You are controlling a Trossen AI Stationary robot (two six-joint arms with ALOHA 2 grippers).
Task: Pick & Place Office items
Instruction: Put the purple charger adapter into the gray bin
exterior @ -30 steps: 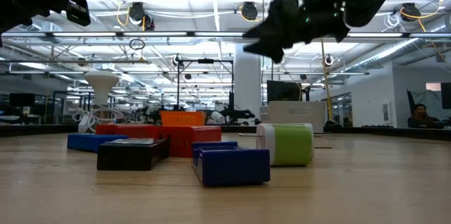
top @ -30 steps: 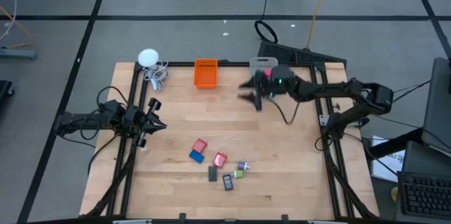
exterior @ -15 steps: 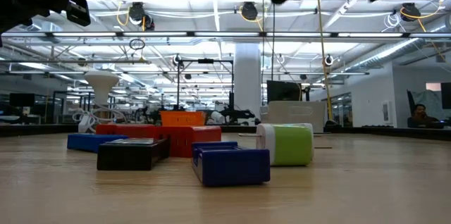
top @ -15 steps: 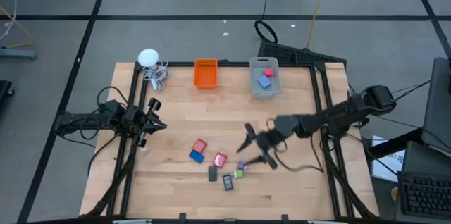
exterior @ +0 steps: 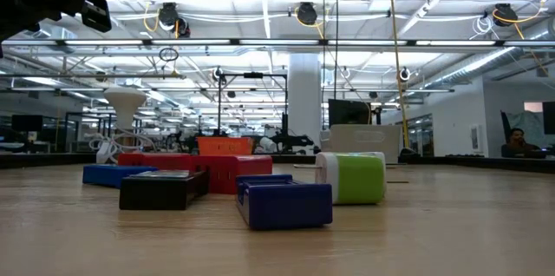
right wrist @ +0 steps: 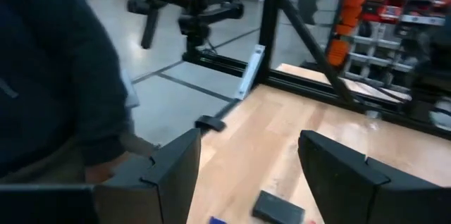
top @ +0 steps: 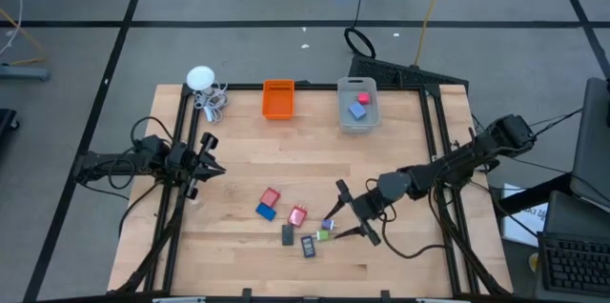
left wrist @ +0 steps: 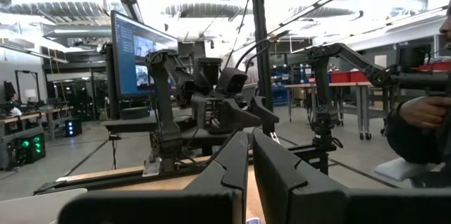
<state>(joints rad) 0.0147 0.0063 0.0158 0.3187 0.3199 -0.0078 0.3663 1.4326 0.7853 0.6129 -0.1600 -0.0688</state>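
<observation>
Pale wood forms the bench (top: 400, 170), on which, from above, the office items (top: 291, 219) are seen clustered near its front edge. The right hand (top: 348, 215) is held open and empty just beside the cluster, on its right; the nearest green and blue bits (top: 326, 230) lie toward the opening between its fingers. The left hand (top: 212, 162) is parked at the left edge, well apart, so the right arm is judged the nearer. A clear bin (top: 357, 105) at the back already holds two pieces.

At bench level, only the items are seen resting flat.

From the left wrist, the left fingers (left wrist: 232, 168) are seen pressed together, holding nothing.

From the right wrist, a dark flat piece (right wrist: 279, 208) is seen ahead between the spread fingers (right wrist: 173, 175); a workshop with racks lies beyond.
</observation>
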